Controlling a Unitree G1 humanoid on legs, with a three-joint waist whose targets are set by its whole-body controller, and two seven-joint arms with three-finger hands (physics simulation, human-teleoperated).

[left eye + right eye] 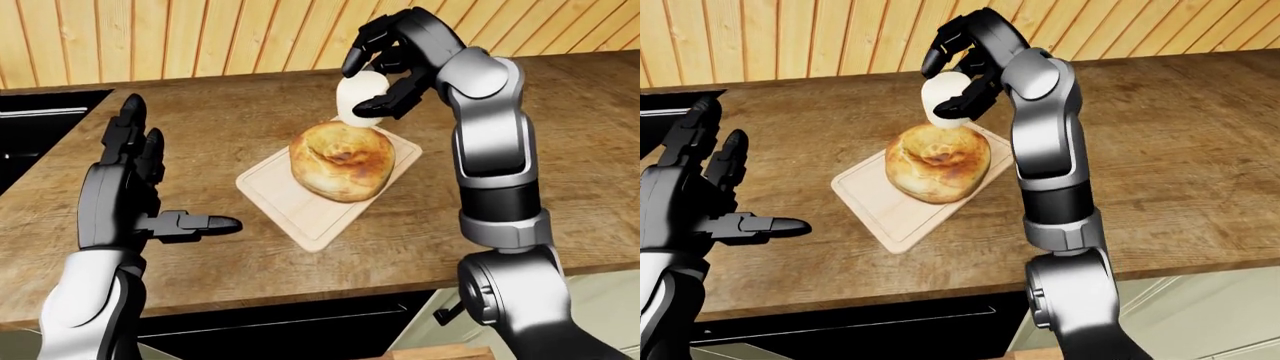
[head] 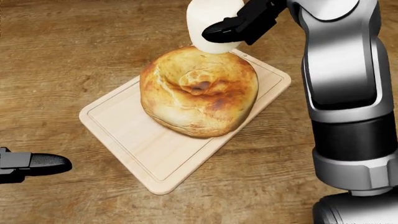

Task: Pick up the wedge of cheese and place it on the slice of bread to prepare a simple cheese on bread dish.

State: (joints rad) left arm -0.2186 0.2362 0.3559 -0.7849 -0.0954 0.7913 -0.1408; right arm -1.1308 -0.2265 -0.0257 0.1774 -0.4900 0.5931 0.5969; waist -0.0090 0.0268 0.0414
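Note:
A round, browned bread (image 2: 199, 95) sits on a pale wooden cutting board (image 2: 130, 140) on the wooden counter. My right hand (image 1: 378, 75) is shut on a pale white piece of cheese (image 1: 358, 96) and holds it just above the bread's upper right edge; the cheese (image 2: 211, 21) looks close to touching the crust. My left hand (image 1: 135, 184) is open and empty, held upright to the left of the board, thumb pointing toward it.
A dark stove or sink (image 1: 35, 131) lies at the counter's left end. A wood-plank wall (image 1: 200, 37) runs along the top. The counter edge (image 1: 300, 296) runs along the bottom, with dark cabinets below.

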